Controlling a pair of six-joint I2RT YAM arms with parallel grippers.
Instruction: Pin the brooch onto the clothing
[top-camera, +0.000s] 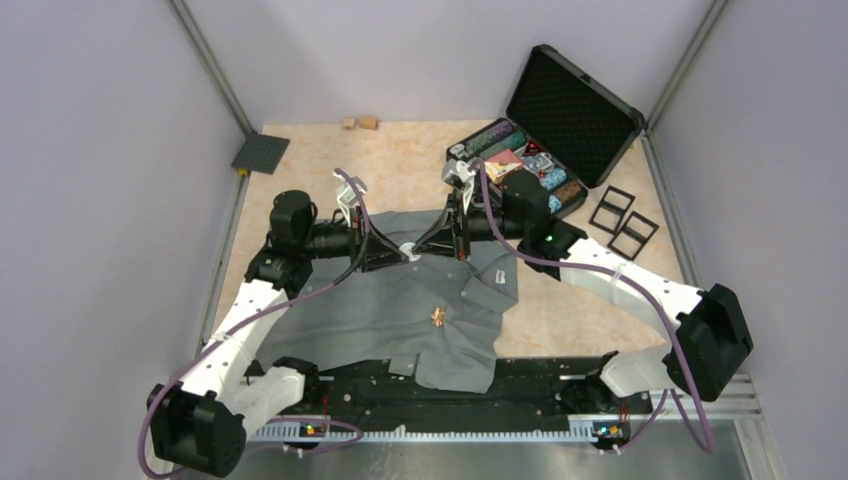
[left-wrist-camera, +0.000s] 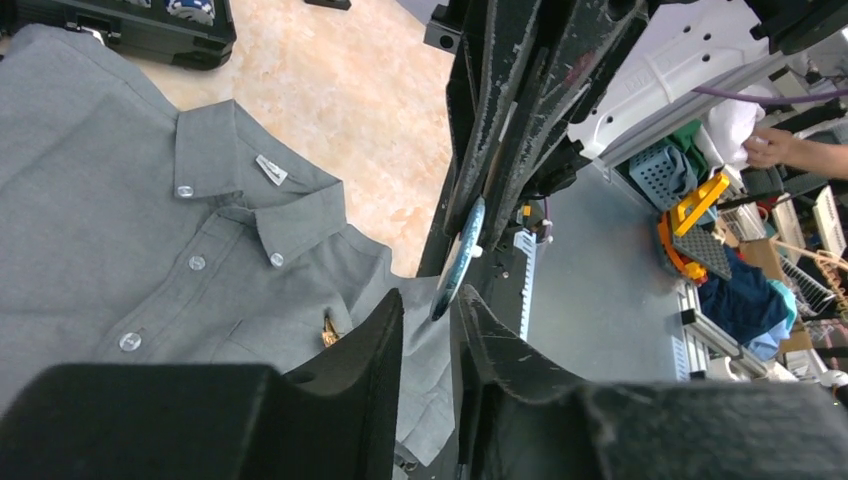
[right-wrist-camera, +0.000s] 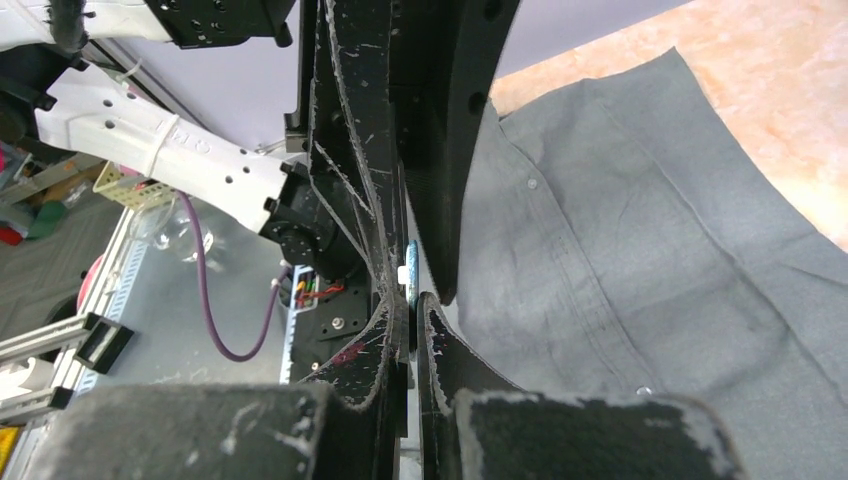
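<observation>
Two arms meet tip to tip over the front of one grey shirt (top-camera: 370, 310). The shirt lies spread flat in the middle of the pale surface (top-camera: 400, 160), collar toward the right and one sleeve draped over the near edge.

One small gold brooch (top-camera: 438, 317) sits on the shirt front, nearer than the collar and just beside the button line. Whether it is pinned through the cloth cannot be told.

Four pale buttons (left-wrist-camera: 197, 262) and one white neck label (left-wrist-camera: 270, 168) show in the left wrist view.

One thin blue-and-white disc (left-wrist-camera: 458, 255) stands edge-on between the two pincers. The left pincer (left-wrist-camera: 430, 305) has its fingers a narrow gap apart, and the right pincer (right-wrist-camera: 412, 305) has its fingers almost together. Whether either one grips the disc cannot be told.

One black case (top-camera: 575, 110) stands open at the far right, with rows of coloured pieces inside. Two black frames (top-camera: 620, 222) lie just right of it. Two small wooden blocks (top-camera: 359, 122) sit side by side at the far edge. One dark grey square plate (top-camera: 260, 153) lies in the far left corner.
</observation>
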